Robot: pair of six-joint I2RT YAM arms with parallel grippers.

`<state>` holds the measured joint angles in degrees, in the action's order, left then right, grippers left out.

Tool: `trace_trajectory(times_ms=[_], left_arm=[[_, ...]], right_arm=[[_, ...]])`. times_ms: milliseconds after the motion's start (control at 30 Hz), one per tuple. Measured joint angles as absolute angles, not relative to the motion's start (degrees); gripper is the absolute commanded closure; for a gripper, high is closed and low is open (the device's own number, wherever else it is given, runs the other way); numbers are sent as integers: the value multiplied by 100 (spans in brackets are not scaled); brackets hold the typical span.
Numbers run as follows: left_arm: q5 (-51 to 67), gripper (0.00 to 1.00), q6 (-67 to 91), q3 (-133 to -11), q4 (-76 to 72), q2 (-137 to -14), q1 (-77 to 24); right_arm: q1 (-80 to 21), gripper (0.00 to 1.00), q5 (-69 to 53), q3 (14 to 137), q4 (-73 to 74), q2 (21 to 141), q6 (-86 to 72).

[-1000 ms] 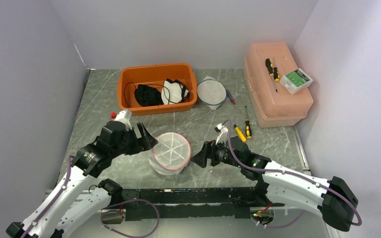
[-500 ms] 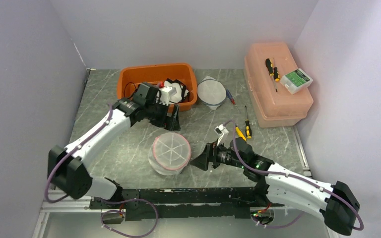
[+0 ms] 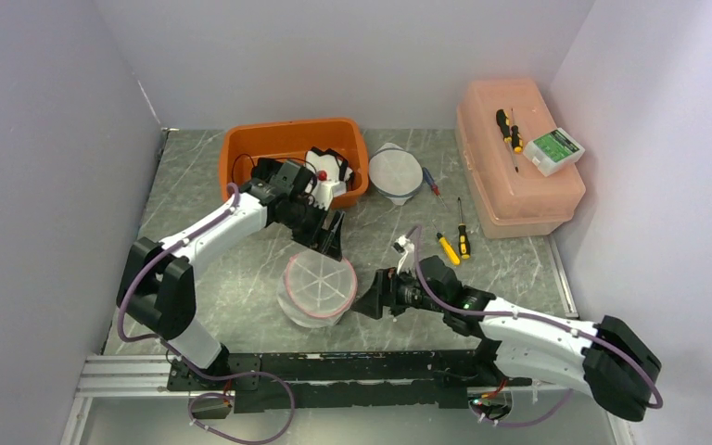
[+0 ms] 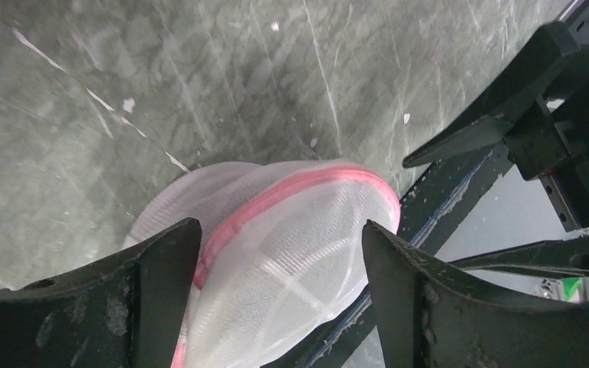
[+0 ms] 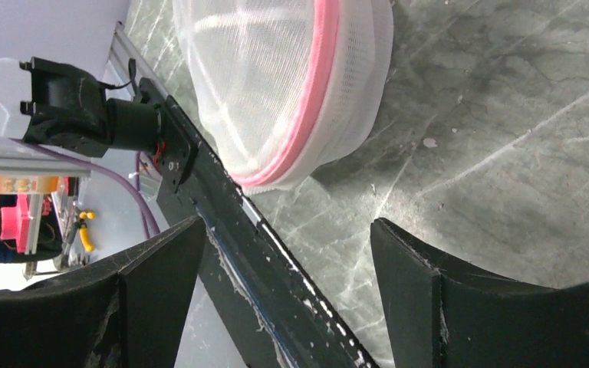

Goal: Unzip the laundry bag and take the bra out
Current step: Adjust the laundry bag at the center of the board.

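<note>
Bag point(image 3: 318, 286) sits on the table point(image 3: 241, 278) near the front edge, between both arms. Left gripper point(image 3: 333, 238) hangs just past its far rim, jaws apart, holding nothing. Right gripper point(image 3: 369, 300) is low beside its right side, jaws also apart, not touching. Expect light, soft mesh on a springy frame. It'll likely slide and dent under a push, so pin it with one claw before you pull. Take the pink band point(image 5: 318, 100) or the zip tab, not bare mesh. Problem: you can't see the tab in any view. Bra isn't discernible through the mesh; only white ribs show.
</note>
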<state>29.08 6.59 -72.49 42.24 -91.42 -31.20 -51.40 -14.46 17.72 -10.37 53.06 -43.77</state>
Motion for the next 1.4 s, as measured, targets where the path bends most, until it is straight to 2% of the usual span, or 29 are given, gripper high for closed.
trace_trajectory(times_ms=[133, 267, 433, 500, 633, 667, 700, 733, 833, 900, 1067, 1267, 1400], left_arm=[[3037, 21, 670, -6901, 4171, -9137, -3166], [3096, 28, 683, -6724, 4104, -9137, -3341], [3208, 56, 718, -6652, 4032, -9135, -3494], [3262, 63, 744, -6643, 3994, -9135, -3496], [3365, 88, 819, -6582, 3955, -9135, -3496], [3402, 95, 849, -6573, 3955, -9135, -3496], [3485, 97, 860, -6558, 3944, -9133, -3496], [3529, 97, 904, -6545, 3924, -9122, -3500], [3627, 97, 1050, -6458, 3747, -9019, -3509], [3636, 97, 1284, -6344, 3559, -8849, -3520], [3605, 97, 2147, -6101, 2923, -8167, -3538], [3221, 97, 3688, -5686, 1500, -7229, -3610], [2536, 97, 4884, -5076, 183, -6761, -3863]], right_arm=[[-5129, 27, -1446, 1894, -1428, 5902, -4523], [-5105, 45, -1448, 1979, -1820, 6261, -4648], [-5033, 64, -1446, 2025, -2102, 6488, -4764], [-4984, 69, -1452, 2025, -2102, 6543, -4766], [-4858, 72, -1498, 2025, -2093, 6598, -4737], [-4831, 72, -1507, 2027, -2067, 6598, -4718], [-4788, 70, -1511, 2040, -2008, 6598, -4663], [-4737, 64, -1531, 2064, -1933, 6598, -4613], [-4565, 28, -1647, 2228, -1667, 6563, -4431], [-4434, 18, -1699, 2519, -1299, 6442, -4233], [-4316, 11, -1356, 3166, -281, 5295, -3719], [-4313, 11, -655, 3708, 1107, 3645, -3218], [-4303, 11, -167, 3706, 1737, 2729, -3120]])
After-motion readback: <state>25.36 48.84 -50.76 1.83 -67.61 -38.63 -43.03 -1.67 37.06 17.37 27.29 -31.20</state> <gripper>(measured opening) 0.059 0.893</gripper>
